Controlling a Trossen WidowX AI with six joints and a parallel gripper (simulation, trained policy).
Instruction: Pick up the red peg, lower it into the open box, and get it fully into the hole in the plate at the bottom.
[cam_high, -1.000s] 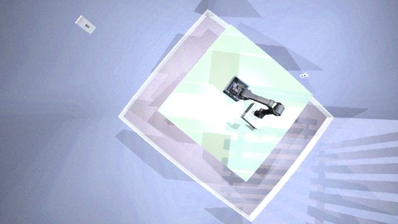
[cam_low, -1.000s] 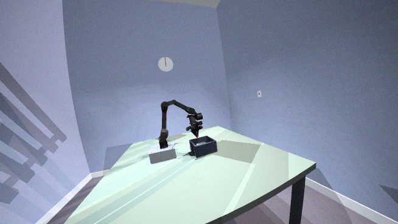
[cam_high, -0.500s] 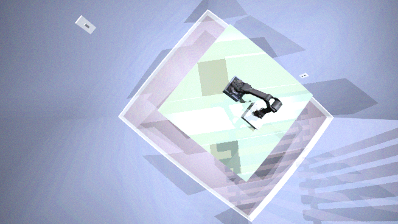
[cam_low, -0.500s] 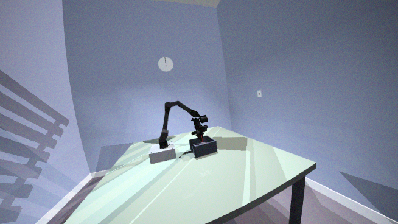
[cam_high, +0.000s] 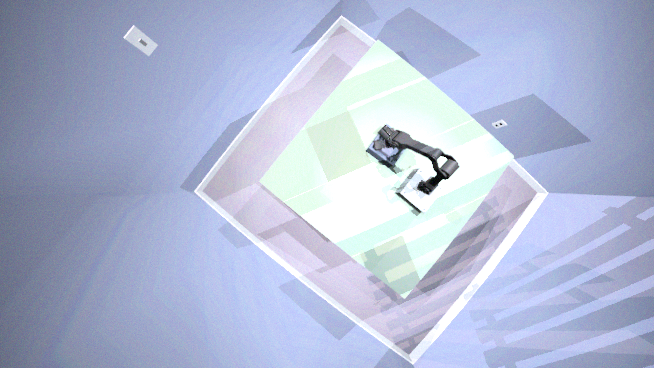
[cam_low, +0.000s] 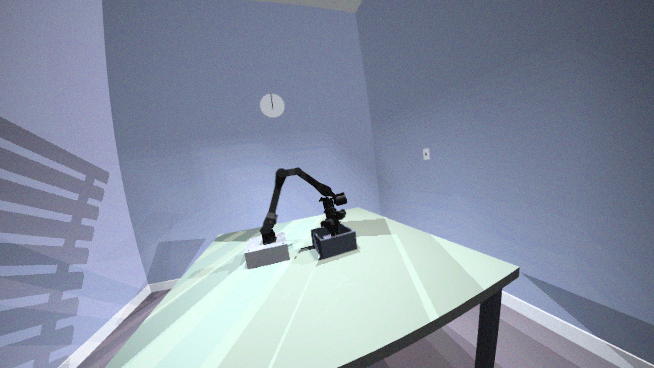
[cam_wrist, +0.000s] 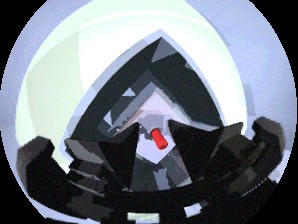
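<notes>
The dark box (cam_high: 380, 159) (cam_low: 337, 246) (cam_wrist: 200, 90) stands open on the table, with a pale plate (cam_wrist: 159, 106) at its bottom. My gripper (cam_low: 334, 233) (cam_wrist: 153, 123) is down inside the box, its fingers parted. The red peg (cam_wrist: 160, 139) is between the fingers in the wrist view, with a gap on each side of it. Only a short length of the peg shows, its far end at the plate. The hole is not visible, so I cannot tell how deep the peg sits. In the top view the arm hides the peg.
The light base block (cam_low: 267, 257) of the arm stands on the table (cam_high: 295, 187) (cam_low: 380, 295) beside the box. The box walls rise around the fingers. The arm (cam_high: 420, 145) (cam_low: 311, 184) arches over from its base to the box.
</notes>
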